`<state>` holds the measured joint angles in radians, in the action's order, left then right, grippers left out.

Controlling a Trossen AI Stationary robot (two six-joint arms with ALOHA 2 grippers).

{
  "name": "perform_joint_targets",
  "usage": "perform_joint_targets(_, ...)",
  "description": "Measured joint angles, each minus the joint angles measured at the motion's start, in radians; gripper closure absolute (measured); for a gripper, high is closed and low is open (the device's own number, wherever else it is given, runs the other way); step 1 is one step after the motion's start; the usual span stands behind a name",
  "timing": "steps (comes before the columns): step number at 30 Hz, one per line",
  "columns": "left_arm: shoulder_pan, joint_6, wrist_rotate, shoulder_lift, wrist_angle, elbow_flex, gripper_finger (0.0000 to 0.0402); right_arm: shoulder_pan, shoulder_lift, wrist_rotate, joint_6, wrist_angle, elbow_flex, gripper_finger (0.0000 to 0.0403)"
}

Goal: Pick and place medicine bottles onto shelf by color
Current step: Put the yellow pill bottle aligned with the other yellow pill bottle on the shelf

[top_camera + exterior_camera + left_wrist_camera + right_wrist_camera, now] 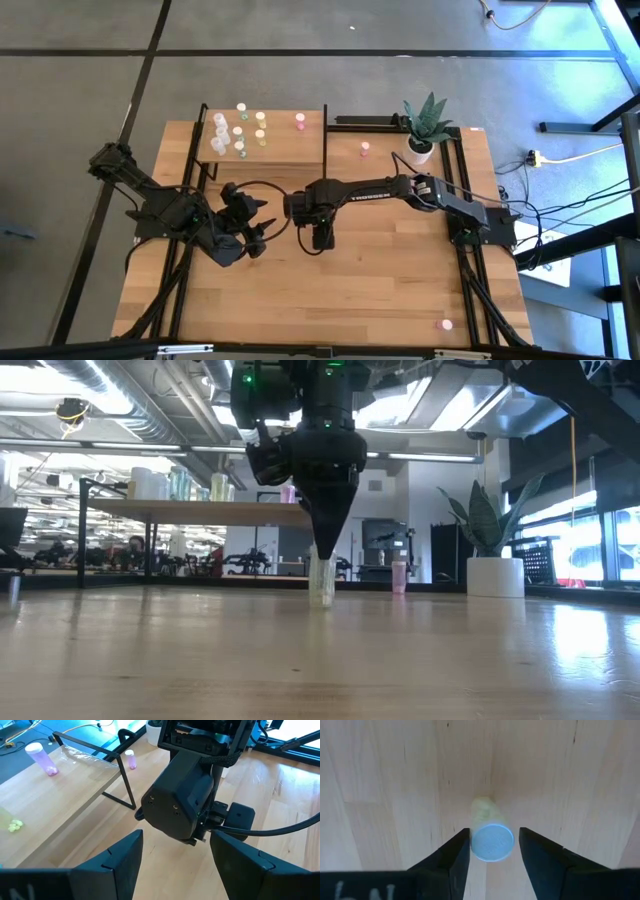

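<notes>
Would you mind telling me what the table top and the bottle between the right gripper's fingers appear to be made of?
Table top: light wood planks, slightly glossy, with visible grain and seams. Bottle: probably translucent plastic with a smooth pale cap; glass cannot be ruled out.

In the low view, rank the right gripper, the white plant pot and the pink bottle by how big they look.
1. right gripper, though it is nearest the camera, so that inflates it.
2. white plant pot.
3. pink bottle, smallest.

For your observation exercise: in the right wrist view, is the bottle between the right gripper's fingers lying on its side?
No, the bottle stands upright on the tabletop, its round cap facing the camera between the right gripper fingers.
</notes>
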<state>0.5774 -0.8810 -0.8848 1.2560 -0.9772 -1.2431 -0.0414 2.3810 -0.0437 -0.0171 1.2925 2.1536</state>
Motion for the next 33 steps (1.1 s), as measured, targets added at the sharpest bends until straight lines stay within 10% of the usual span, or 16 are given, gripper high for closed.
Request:
perform_joint_targets(27, 0.014, -0.003, 0.087, 0.0, -0.002, 0.0, 0.0176, -0.006, -0.18, 0.005, -0.031, 0.192, 0.196, 0.023)
perform_joint_targets(33, 0.024, 0.004, 0.087, 0.0, 0.052, 0.065, 0.0176, -0.045, -0.316, 0.148, -0.075, 0.194, 0.196, 0.023)
